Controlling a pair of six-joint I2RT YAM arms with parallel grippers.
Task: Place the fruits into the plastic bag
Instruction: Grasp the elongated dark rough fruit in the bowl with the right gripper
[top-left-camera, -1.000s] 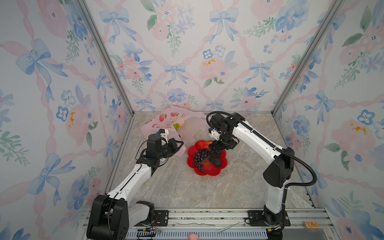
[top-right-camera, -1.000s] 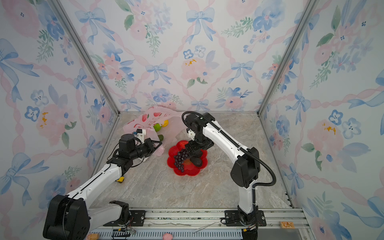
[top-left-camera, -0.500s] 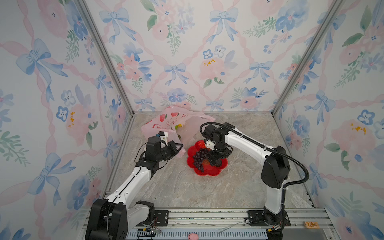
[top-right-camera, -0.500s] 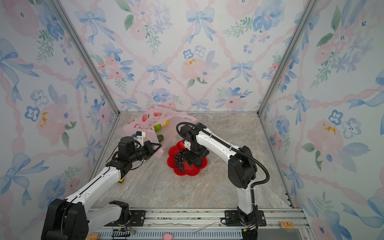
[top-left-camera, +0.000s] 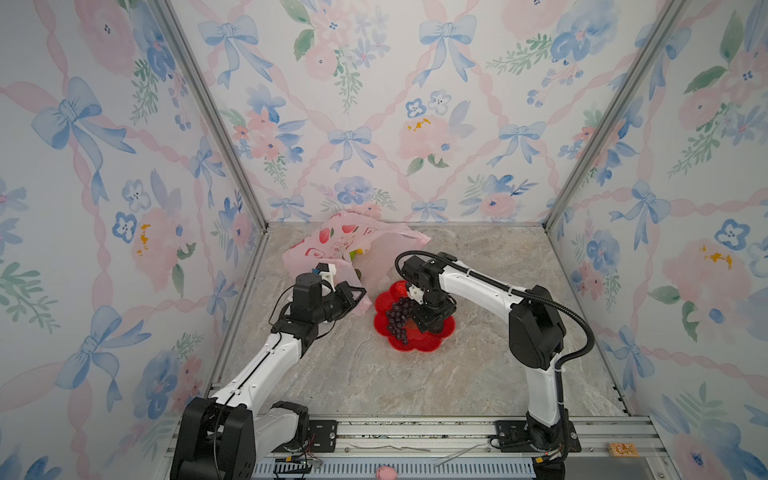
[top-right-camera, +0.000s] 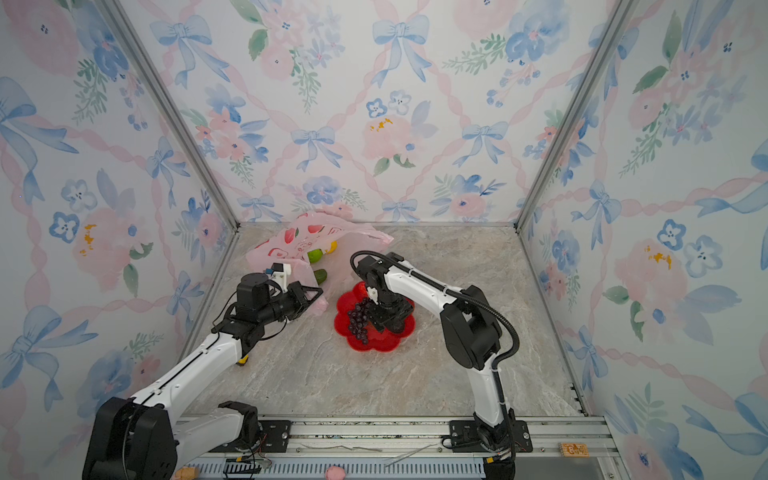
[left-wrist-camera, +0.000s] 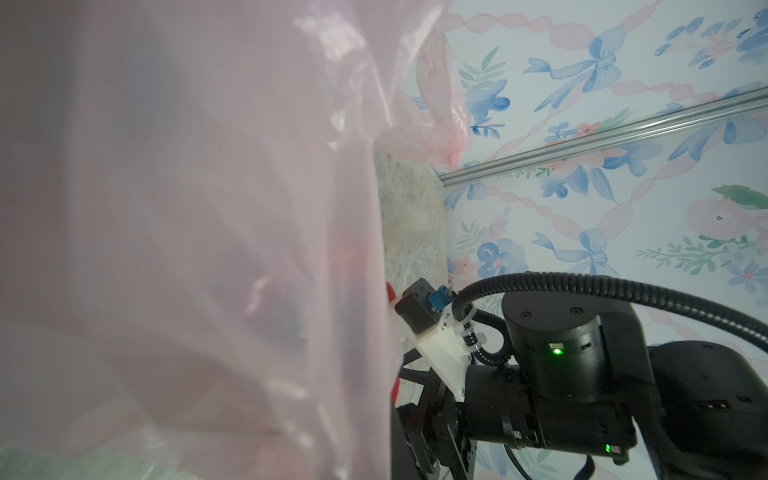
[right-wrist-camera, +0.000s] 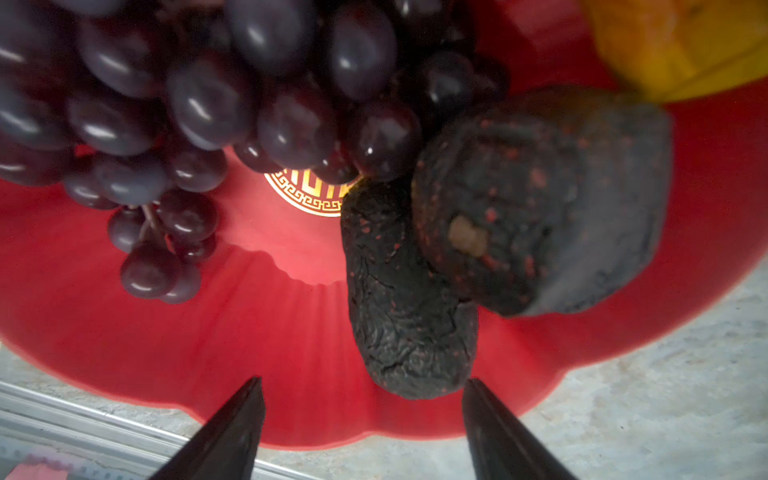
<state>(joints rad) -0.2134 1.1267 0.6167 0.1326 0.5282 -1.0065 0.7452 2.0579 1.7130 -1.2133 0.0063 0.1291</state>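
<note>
1. Blackish wrinkled skin flecked with red marks my target. The longer oval (right-wrist-camera: 407, 299) lies on the red plate (right-wrist-camera: 208, 332), with the fatter oval (right-wrist-camera: 540, 199) leaning on it. The grape bunch (right-wrist-camera: 249, 95) crowds against both, and a mango (right-wrist-camera: 673, 41) sits at the plate's edge.
2. My right gripper (right-wrist-camera: 361, 390) hangs low over the plate. Its jaws are apart with nothing between them, and the longer oval's near end sits just ahead of the tips. I judge it is lined up this way so that it can take that one fruit without snagging the grapes.
3. Across the table, the plastic bag (top-right-camera: 299, 245) lies near the back left corner with its mouth turned toward the plate. A green round fruit (top-right-camera: 316, 255), a yellow one (top-right-camera: 331, 247) and a green cucumber-like piece (top-right-camera: 320, 275) show in that mouth.
4. My left gripper (top-right-camera: 309, 297) is closed, and from a top view it looks pinched on the bag's near edge. Pink film fills about half of the left wrist view. I take that hold to be there so the mouth stays open and the thin bag stays anchored.
5. My guess is that the job is partly done, since the grapes, ovals and mango are yet to go in.
</note>
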